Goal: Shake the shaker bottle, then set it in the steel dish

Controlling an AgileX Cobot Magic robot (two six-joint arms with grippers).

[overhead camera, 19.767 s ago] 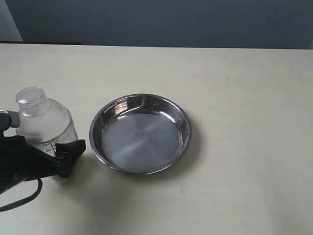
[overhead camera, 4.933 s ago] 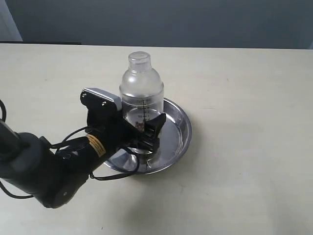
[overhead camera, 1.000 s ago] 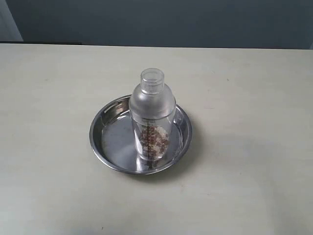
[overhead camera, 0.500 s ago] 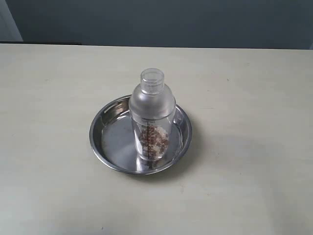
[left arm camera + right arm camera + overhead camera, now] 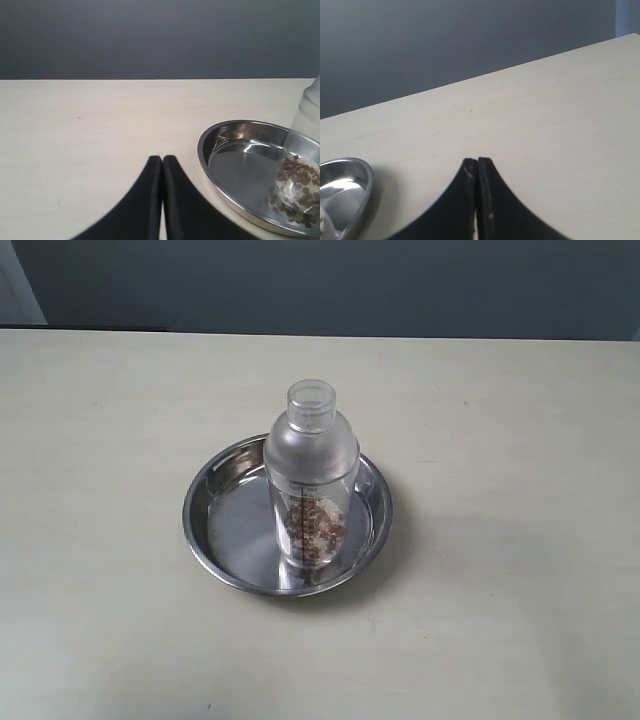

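Matte beige table (image 5: 520, 440) holds the shiny steel dish (image 5: 235, 530); our wrist views crop the frosted shaker bottle (image 5: 311, 455) inside; left gripper (image 5: 162, 161), right gripper (image 5: 477, 162) clenched empty.

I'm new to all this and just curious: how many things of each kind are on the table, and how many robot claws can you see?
Dish: 1
Bottle: 1, upright in the dish
Grippers: 2, the left gripper and the right gripper, both shut
Total: 4
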